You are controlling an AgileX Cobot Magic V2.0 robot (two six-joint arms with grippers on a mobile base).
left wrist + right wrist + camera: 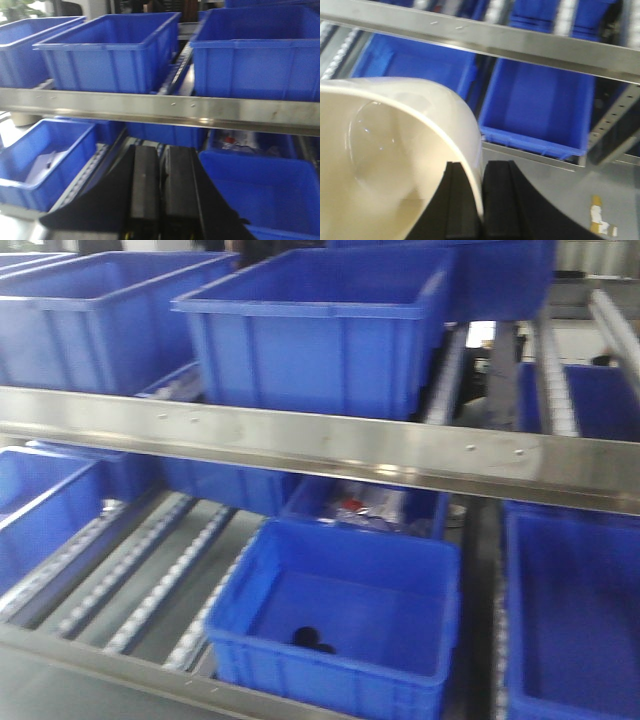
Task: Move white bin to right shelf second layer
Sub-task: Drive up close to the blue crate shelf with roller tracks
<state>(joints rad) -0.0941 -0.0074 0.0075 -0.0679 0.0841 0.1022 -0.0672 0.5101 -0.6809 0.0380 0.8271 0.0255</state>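
The white bin [385, 165] fills the lower left of the right wrist view, a cream-white tub tilted so its smooth inside shows. My right gripper [481, 172] is shut on the bin's rim, one finger inside the wall and one outside. The bin hangs in front of the rack, below a riveted steel front rail [485, 35] with white roller lanes [565, 15] behind it, the right shelf second layer. My left gripper [161, 155] is shut with nothing between its fingers, pointing at the lower rack level. Neither gripper nor the bin shows in the front view.
Big blue crates [315, 335] stand on the upper level behind the riveted rail [320, 445]. Lower down, roller lanes [150, 560] lie bare at the left, beside an open blue crate [340, 615]. More blue crates [540, 110] sit under the rail, with grey floor [555, 195] at the lower left.
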